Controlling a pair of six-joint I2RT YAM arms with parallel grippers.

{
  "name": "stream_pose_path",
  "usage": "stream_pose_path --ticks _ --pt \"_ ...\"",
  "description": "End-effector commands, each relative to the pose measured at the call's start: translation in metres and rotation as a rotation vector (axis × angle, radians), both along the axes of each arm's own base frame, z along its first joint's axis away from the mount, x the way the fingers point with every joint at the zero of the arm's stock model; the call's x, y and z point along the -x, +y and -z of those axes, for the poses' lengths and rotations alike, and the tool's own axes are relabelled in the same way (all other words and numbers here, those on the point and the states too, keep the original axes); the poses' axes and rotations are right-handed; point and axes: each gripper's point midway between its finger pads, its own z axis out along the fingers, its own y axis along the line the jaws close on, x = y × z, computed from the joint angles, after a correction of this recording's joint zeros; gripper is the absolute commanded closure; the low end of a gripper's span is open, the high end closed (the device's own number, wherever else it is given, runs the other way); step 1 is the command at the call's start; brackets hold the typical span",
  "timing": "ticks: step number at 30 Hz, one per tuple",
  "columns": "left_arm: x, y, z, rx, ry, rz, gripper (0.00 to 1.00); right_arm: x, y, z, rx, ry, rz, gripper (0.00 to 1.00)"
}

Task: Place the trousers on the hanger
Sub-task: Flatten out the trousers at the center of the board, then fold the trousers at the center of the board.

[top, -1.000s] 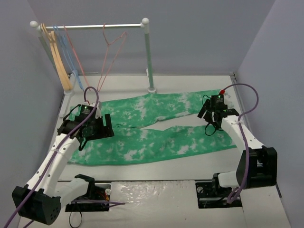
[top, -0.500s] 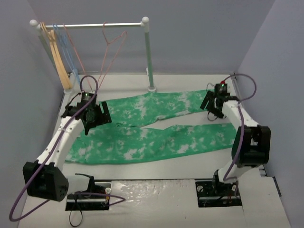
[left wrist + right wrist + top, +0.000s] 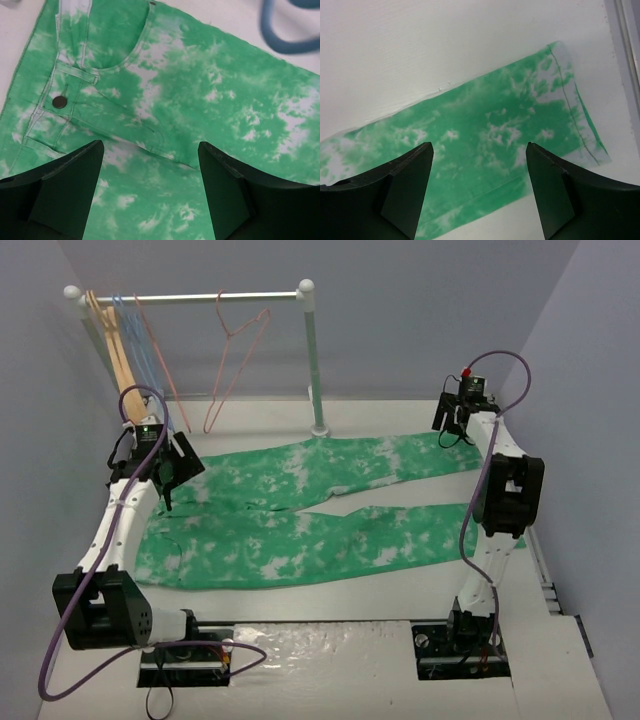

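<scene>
We look down on a smooth white worktop [image 3: 380, 590]. Across its middle the trousers [image 3: 320, 515] lie flat. They are soft green cloth mottled with white blotches, the waistband at nine o'clock and two long legs running toward three o'clock.

Above the waistband, with its dark round button [image 3: 59, 102] and curved pocket seam, the left pincer [image 3: 168, 472] is released. Its black wedge-shaped fingers [image 3: 60, 190] are spread, holding nothing.

At two o'clock the right pincer [image 3: 452, 422] is likewise released, above the stitched hem [image 3: 568, 100] of the farther leg.

Farthest, at eleven o'clock, the hanger [image 3: 236, 360], a slender pink wire triangle, hangs from a pale rail [image 3: 190, 296]. It is apart from a tan wooden hanger [image 3: 120, 360] and light blue wire hangers [image 3: 140, 340].
</scene>
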Motion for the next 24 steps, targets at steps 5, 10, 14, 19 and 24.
stream_pose_path --ticks 5,10,14,19,24 --pt "-0.031 0.048 0.011 -0.113 -0.075 -0.083 0.27 -0.050 -0.031 -0.027 0.074 -0.168 -0.023 0.28" --pt "-0.036 0.058 0.033 -0.134 -0.010 -0.092 0.27 -0.066 -0.045 -0.017 0.107 -0.174 -0.018 0.28" --pt "-0.029 0.052 0.048 -0.100 0.056 -0.084 0.27 -0.067 -0.051 0.008 0.081 -0.140 -0.009 0.25" --pt "-0.015 0.040 0.028 -0.057 -0.004 -0.068 0.27 -0.058 -0.046 0.045 0.037 -0.073 -0.022 0.24" --pt "0.006 0.032 0.006 -0.052 -0.011 -0.035 0.27 -0.045 -0.038 0.071 -0.001 -0.017 -0.031 0.28"
